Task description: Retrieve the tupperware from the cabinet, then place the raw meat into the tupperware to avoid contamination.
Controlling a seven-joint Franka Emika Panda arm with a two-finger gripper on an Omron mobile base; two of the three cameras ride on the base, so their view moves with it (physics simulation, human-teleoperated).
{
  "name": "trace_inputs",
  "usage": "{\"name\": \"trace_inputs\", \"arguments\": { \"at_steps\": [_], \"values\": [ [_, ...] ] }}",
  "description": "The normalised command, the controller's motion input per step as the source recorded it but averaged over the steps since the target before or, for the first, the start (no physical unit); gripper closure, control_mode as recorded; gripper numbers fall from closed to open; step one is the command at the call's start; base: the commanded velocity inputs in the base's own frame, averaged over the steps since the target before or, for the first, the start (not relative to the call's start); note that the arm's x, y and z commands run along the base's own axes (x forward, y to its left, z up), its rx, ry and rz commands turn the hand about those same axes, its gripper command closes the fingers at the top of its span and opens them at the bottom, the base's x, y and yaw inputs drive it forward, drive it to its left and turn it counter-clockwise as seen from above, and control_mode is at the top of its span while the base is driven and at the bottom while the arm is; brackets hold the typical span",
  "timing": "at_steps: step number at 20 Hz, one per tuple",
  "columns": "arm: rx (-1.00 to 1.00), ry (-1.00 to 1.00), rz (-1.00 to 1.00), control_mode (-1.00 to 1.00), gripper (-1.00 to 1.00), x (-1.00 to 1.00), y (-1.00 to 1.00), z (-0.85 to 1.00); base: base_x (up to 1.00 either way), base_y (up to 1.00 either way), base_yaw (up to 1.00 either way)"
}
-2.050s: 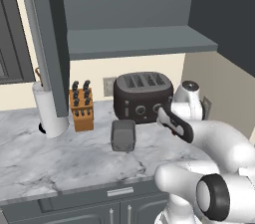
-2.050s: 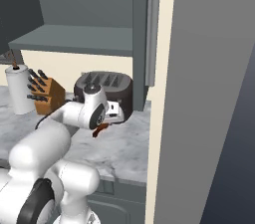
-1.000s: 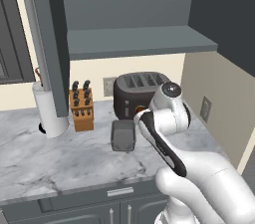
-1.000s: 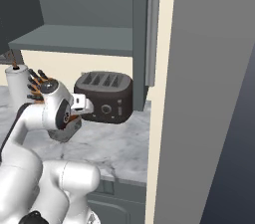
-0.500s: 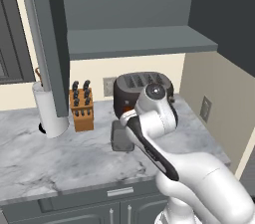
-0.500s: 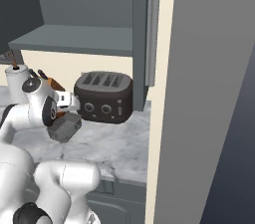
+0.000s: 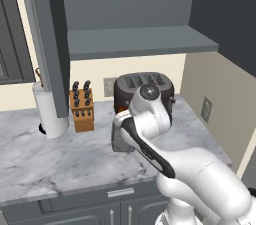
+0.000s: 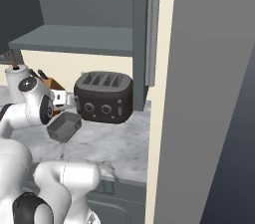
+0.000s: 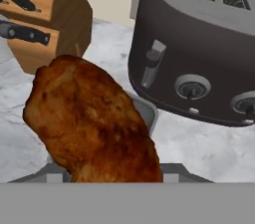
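The two-finger gripper [image 8: 63, 99] of the white arm is clenched on the reddish-brown, oblong piece of raw meat [image 9: 92, 126]; in the hand view the meat rises directly between the fingers, close to the camera, and hides both tips. In the right base view the gripper hangs above the counter, just left of the toaster's front face.

Directly below the gripper lies the small, squarish, translucent dark-grey plastic tupperware [image 8: 64, 126], upright and open on the counter. In the hand view its grey rim [image 9: 147, 110] shows just behind the meat, so the meat hangs over the container; whether it touches the rim cannot be told. In the left base view the tupperware [image 7: 118, 141] is largely covered by the arm.

Just beyond the gripper stands the black four-slot toaster [image 8: 104, 96], its lever and two round dials facing the tool; it is near the tupperware but apart from it. To the gripper's other side stands the brown wooden knife block [image 7: 82, 109] with dark handles, and beyond that the white paper-towel roll [image 7: 49, 110] on its stand.

All rest on the grey-veined white marble counter [image 7: 60, 156]. Above the gripper hangs the wide dark-grey wall cabinet [image 7: 140, 41], its door [image 8: 144, 39] with the long silver bar handle standing open and the grey shelf exposed.
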Motion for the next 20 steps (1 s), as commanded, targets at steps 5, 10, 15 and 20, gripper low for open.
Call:
{"name": "trace_inputs", "arguments": {
  "at_steps": [5,10,15,20],
  "values": [
    [0.04,0.09,0.04,-1.00,1.00,0.18,0.04,-0.11,0.00,0.00,0.00],
    [0.05,0.07,0.05,-1.00,1.00,0.10,0.01,-0.11,0.00,0.00,0.00],
    [0.00,0.02,0.01,-1.00,1.00,0.01,0.05,-0.04,0.00,0.00,0.00],
    [0.00,0.02,0.00,-1.00,1.00,0.00,0.05,-0.16,0.00,0.00,0.00]
  ]
}}
